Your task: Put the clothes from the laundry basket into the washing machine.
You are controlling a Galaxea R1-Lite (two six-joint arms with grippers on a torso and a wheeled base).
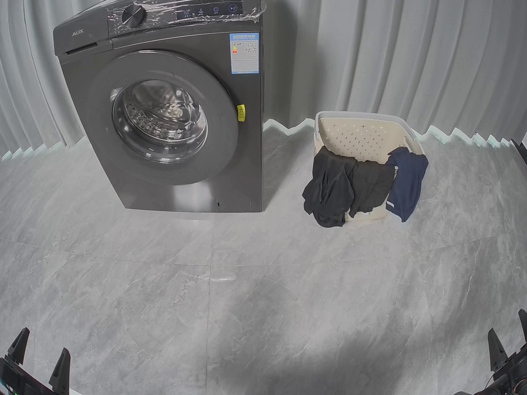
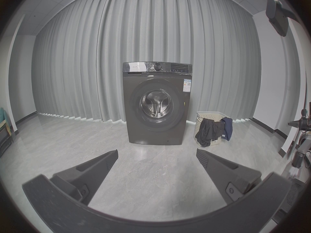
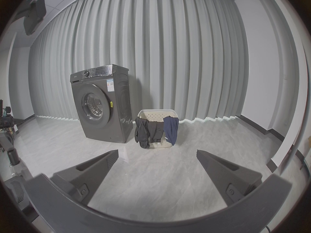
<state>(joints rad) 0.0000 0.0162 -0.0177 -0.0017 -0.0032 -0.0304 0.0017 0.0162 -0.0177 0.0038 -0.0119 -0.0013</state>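
Basket (image 1: 359, 135) rt of washer (image 1: 244, 154), clothes (image 1: 351, 185) over rim, door (image 1: 159, 117) shut

A grey washing machine (image 1: 164, 39) stands upper left, door (image 1: 159, 119) closed. At centre right a white laundry basket (image 1: 362, 133) sits on the tiled floor (image 1: 164, 281), two black garments (image 1: 329, 187) and a navy garment (image 1: 407, 182) draped over its near rim.

Dark satin metal on the washing machine (image 1: 230, 154), with crinkly clear film (image 1: 186, 4) over it. Matt perforated plastic for the laundry basket (image 1: 362, 135), soft matt cloth clothes (image 1: 335, 187), glossy stone-look tile floor (image 1: 274, 303).
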